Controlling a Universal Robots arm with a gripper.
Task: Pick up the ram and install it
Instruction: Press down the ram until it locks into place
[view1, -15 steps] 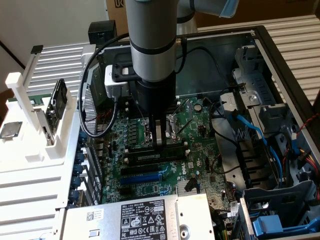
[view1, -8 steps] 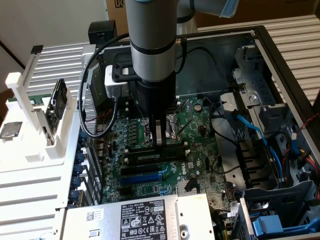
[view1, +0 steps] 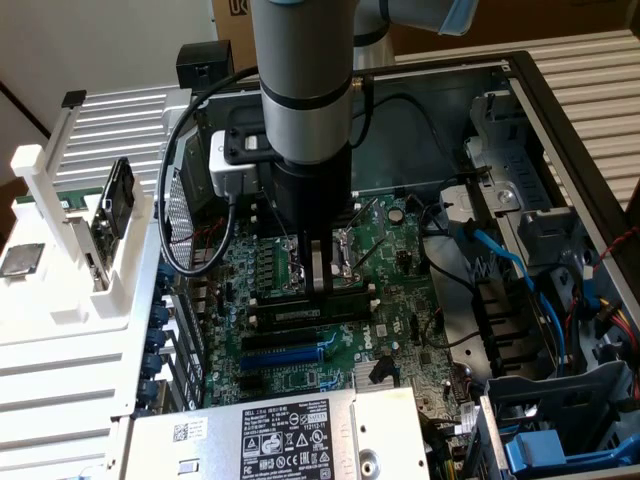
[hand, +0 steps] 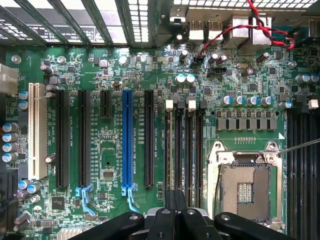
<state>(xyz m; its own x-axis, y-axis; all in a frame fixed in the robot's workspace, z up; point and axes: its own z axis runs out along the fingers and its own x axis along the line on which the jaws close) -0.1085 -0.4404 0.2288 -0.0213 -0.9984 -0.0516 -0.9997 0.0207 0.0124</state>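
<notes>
Tool down over the memory slots!
Tool (view1: 318, 288) fingers pinched together at the black slots (hand: 182, 145), centre frame; motherboard (hand: 110, 200) below.

Ram (view1: 345, 300) upright in memory slot (view1: 262, 312)

Glossy green motherboard (hand: 240, 145); matt black plastic slots (hand: 149, 140); arm (view1: 305, 80) seemingly brushed metal.

The arm (view1: 305, 80) hides part of the motherboard (view1: 390, 250); the claw (view1: 318, 285) tips merge with dark slots (view1: 300, 318), grip unclear.
</notes>
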